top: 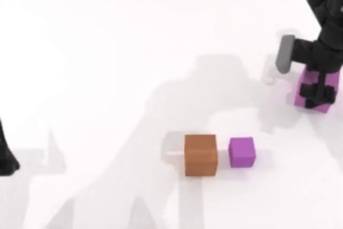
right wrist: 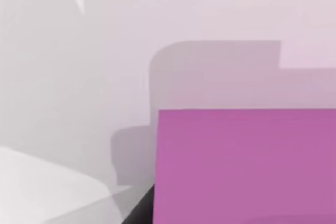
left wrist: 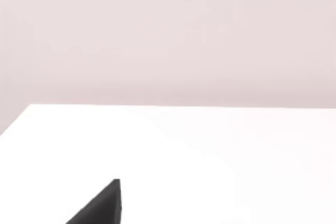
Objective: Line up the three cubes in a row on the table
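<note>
Meanwhile, right tool (top: pixel 316 90) sits over the large purple cube (top: pixel 328 81).
Its fingers straddle the cube; grip cannot be told. Brown cube (top: pixel 201 155) and small purple cube (top: pixel 241 152) sit just apart.

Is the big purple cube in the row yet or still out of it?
Out. The big purple cube sits far right under the right pincer, apart from the brown cube and small purple cube.

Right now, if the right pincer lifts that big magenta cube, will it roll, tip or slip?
Unlikely to roll or tip: the larger magenta cube has flat faces and sits squat. It looks rigid, so it shouldn't sag. Its matte sides probably grip fairly well under the right pincer.
</note>
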